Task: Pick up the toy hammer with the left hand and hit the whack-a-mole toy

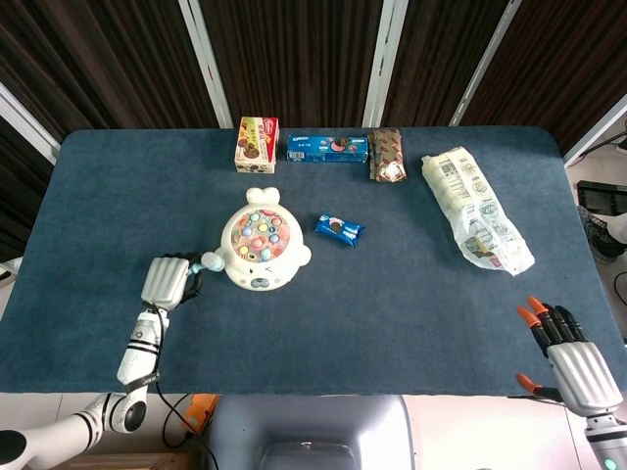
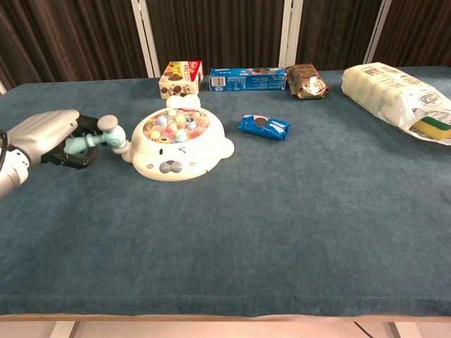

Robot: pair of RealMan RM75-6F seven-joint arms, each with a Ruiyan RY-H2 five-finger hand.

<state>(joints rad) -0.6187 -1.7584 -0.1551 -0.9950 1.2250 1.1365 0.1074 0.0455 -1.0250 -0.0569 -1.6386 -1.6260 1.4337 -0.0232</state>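
At the far left, the left hand grips the handle of the toy hammer, fingers wrapped around the pale blue shaft, the whole thing held low over the blue tablecloth. The hammer's head points right and sits just beside the left edge of the whack-a-mole toy; whether the two touch cannot be told from either view. That toy is a white, animal-shaped dome with small ears at its far side, a face on its near side and a round top filled with pastel pegs, standing on the cloth left of centre. Behind it, along the far edge, a small biscuit box stands upright, and next to it a long blue cookie box lies on its side. Just right of the mole toy lies a small blue cookie packet. Further right along the back sits a brown snack packet, and beyond that a large white plastic bag stretches diagonally toward the near right. At the lower right, off the table's near corner, the right hand holds nothing, its orange-tipped dark fingers spread apart and pointing forward.
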